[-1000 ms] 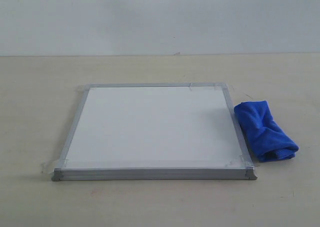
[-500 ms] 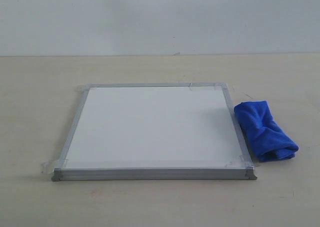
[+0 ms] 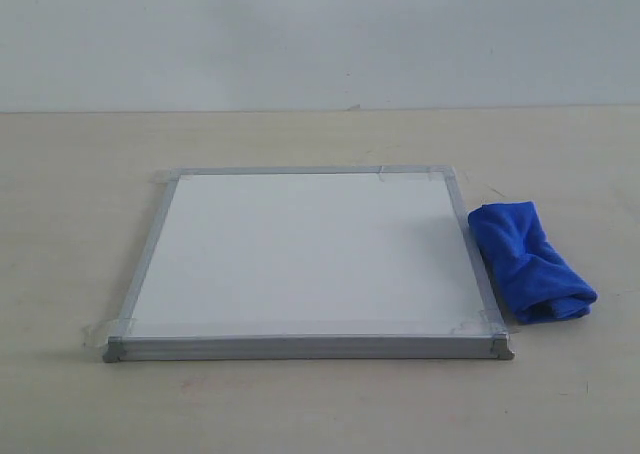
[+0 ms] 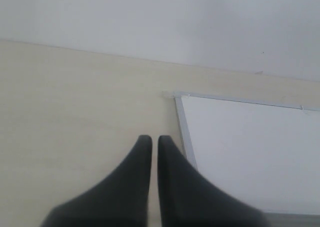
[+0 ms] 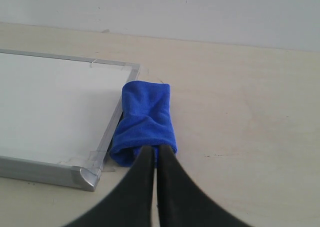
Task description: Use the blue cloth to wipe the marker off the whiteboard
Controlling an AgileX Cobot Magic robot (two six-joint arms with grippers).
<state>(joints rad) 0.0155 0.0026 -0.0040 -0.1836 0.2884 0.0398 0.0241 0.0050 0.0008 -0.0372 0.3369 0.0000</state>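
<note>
The whiteboard [image 3: 310, 254] lies flat on the table, its grey frame taped at the corners. No red marker line shows on its white surface in any view. The blue cloth [image 3: 530, 264] lies bunched on the table, against the board's right edge. Neither gripper appears in the exterior view. In the left wrist view my left gripper [image 4: 150, 139] is shut and empty, over bare table beside the whiteboard [image 4: 250, 152]. In the right wrist view my right gripper [image 5: 155, 149] is shut and holds nothing, its tips in line with the near end of the blue cloth [image 5: 145, 122], next to the whiteboard [image 5: 50, 102].
The pale wooden table [image 3: 320, 404] runs back to a plain white wall [image 3: 320, 34]. Clear tape tabs stick out at the board's front corners [image 3: 100, 332].
</note>
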